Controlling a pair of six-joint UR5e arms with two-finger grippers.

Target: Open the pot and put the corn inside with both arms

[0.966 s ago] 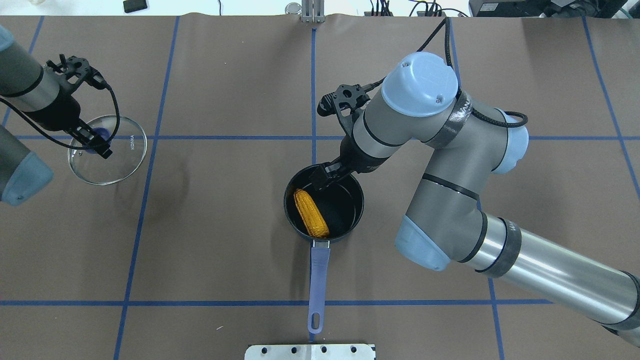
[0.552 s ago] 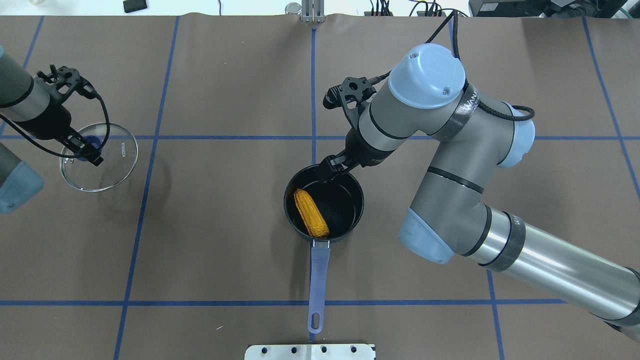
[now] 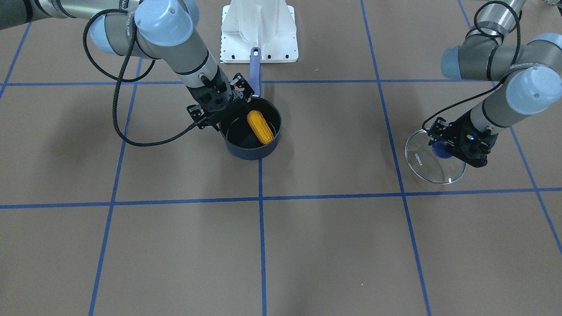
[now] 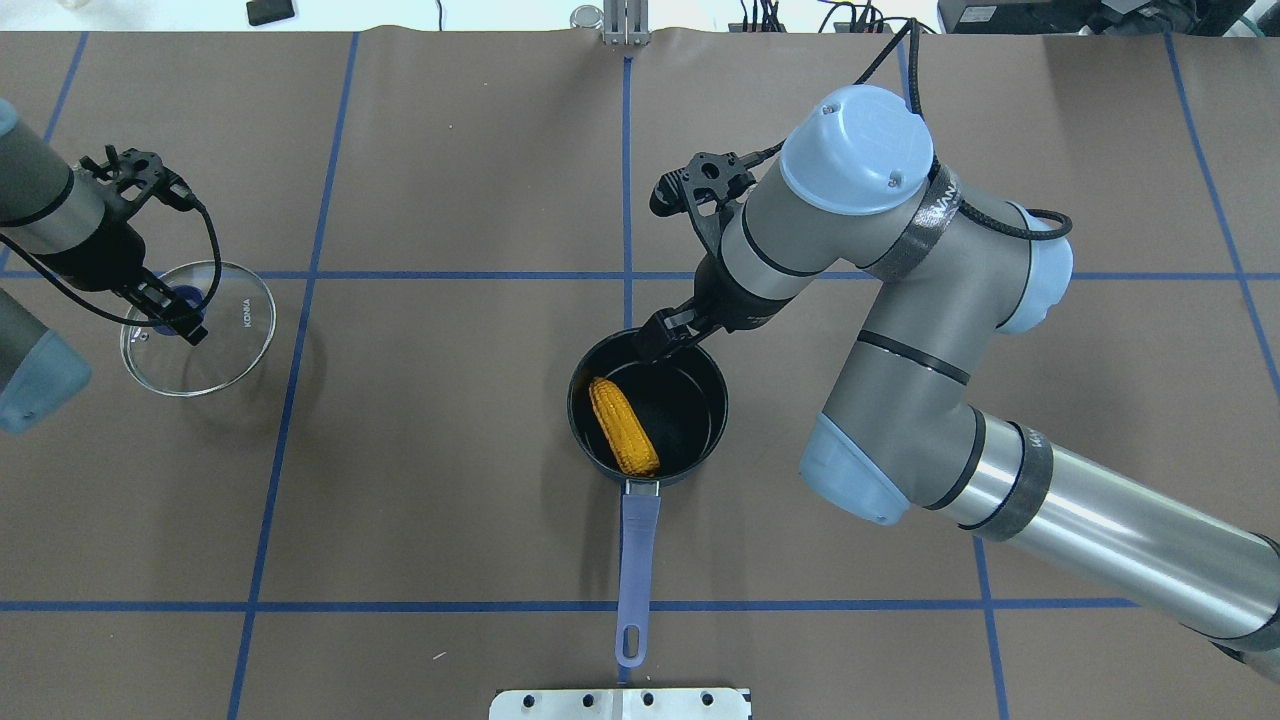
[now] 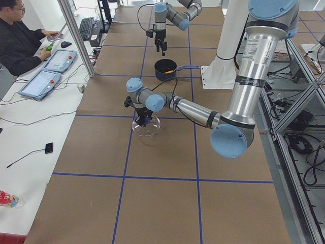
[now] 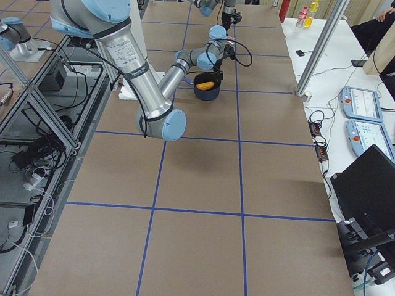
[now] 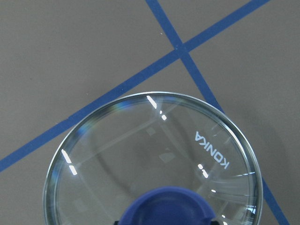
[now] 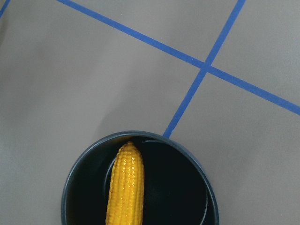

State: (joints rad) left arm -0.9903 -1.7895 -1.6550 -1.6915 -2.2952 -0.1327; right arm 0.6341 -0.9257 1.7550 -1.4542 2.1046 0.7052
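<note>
The corn [image 4: 623,426] lies inside the open dark blue pot [image 4: 575,400], which has a purple handle [image 4: 634,560] and stands at the table's middle. The corn also shows in the right wrist view [image 8: 124,187] and the front view [image 3: 260,127]. My right gripper [image 4: 668,335] is open and empty, above the pot's far rim, apart from the corn. My left gripper [image 4: 172,308] is shut on the blue knob [image 7: 166,206] of the glass lid [image 4: 235,330], far to the left. It holds the lid just over the table.
A white mounting plate [image 4: 620,703] sits at the near table edge, just past the end of the pot's handle. Blue tape lines [image 4: 627,180] cross the brown table. An operator [image 5: 20,40] sits beyond the far side.
My right gripper has stayed above the pot's far rim, leaving the corn inside. My left gripper has carried the lid a little further left.
</note>
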